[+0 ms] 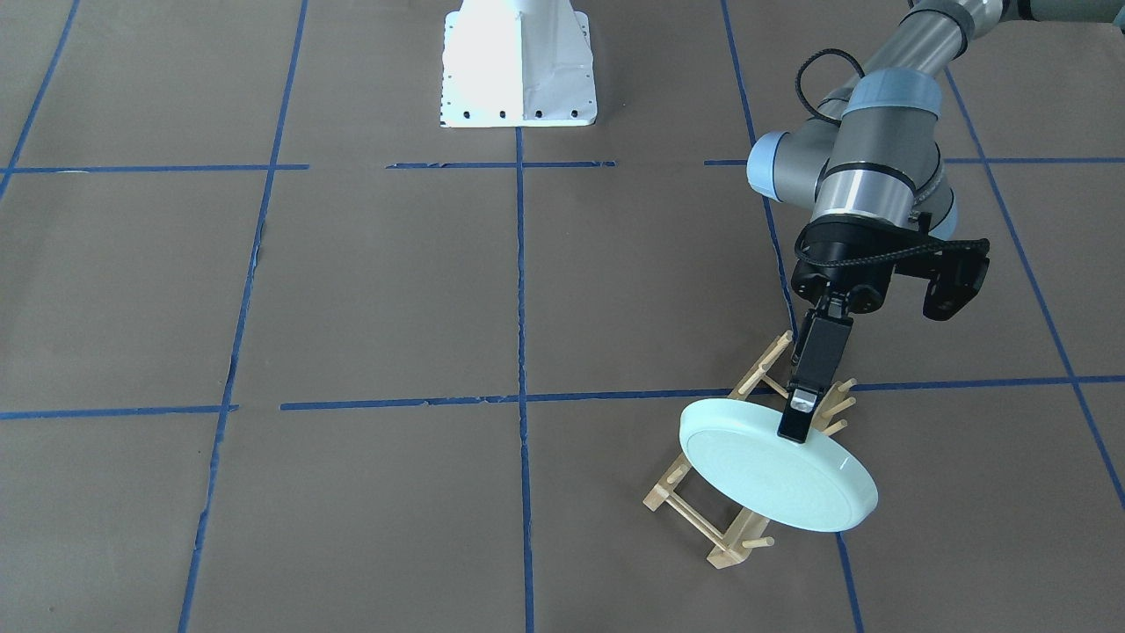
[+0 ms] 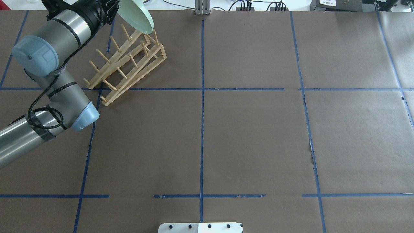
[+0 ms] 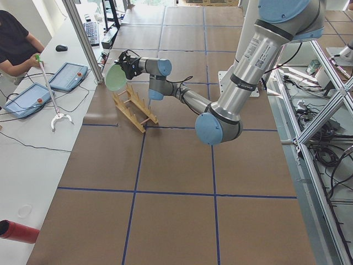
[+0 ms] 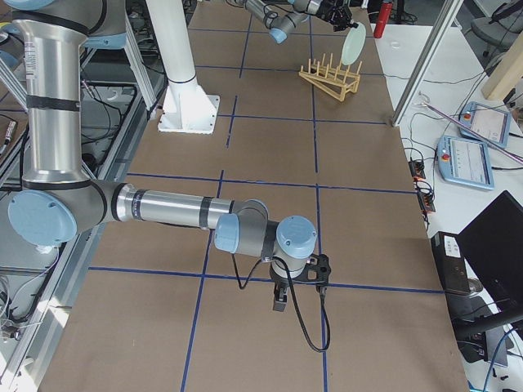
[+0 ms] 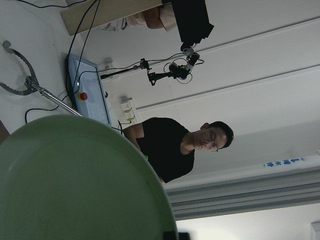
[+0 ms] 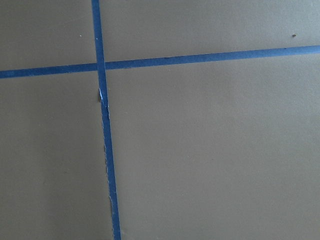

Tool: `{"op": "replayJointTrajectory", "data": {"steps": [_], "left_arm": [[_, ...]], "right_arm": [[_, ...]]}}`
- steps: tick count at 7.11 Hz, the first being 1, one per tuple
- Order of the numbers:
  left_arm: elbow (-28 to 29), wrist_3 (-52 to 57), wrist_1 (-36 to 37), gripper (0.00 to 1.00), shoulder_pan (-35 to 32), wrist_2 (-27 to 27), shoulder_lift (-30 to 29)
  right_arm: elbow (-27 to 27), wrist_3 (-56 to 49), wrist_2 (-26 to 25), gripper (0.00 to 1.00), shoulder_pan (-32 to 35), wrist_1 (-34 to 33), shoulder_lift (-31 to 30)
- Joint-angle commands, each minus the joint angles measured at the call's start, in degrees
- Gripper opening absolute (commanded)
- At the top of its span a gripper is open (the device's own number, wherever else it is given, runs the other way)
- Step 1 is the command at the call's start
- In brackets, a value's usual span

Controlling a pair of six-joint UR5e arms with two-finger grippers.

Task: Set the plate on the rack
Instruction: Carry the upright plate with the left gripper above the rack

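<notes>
1. At the left of my overhead view, the left arm point(image 2: 48, 48) reaches out to the far-left part of the table point(image 2: 258, 136).
2. The left gripper point(image 1: 795, 425) is clamped on the plate's rim. One black finger point(image 1: 813, 360) lies across the edge of the upper face.
3. The rack point(image 2: 126, 64) stands on the brown cover, skewed to the blue tape lines point(image 2: 202, 129), with its pegs pointing up.
4. The plate point(image 1: 778, 475), pale mint-green, hangs tilted over the rack's end farthest from the robot. Its low edge is close to the pegs, but I cannot tell whether it touches them.
5. My left wrist camera shows the plate filling the lower left, with an operator point(image 5: 175, 150) in a black shirt beyond it.
6. The right gripper point(image 4: 279, 309) shows only in the right side view, low over the table and well apart from the rack. I cannot tell how its jaws stand.
</notes>
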Motion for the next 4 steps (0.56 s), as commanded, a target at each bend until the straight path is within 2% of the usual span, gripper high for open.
{"op": "replayJointTrajectory", "data": {"steps": [1, 4], "left_arm": [[2.03, -0.09, -0.91, 0.0, 0.87, 0.57, -0.03], [5.45, -0.09, -4.16, 0.0, 2.54, 1.36, -0.03]], "right_arm": [[0.0, 0.0, 0.0, 1.0, 0.0, 0.0, 0.0], [-0.09, 0.0, 0.0, 1.0, 0.0, 0.0, 0.0]]}}
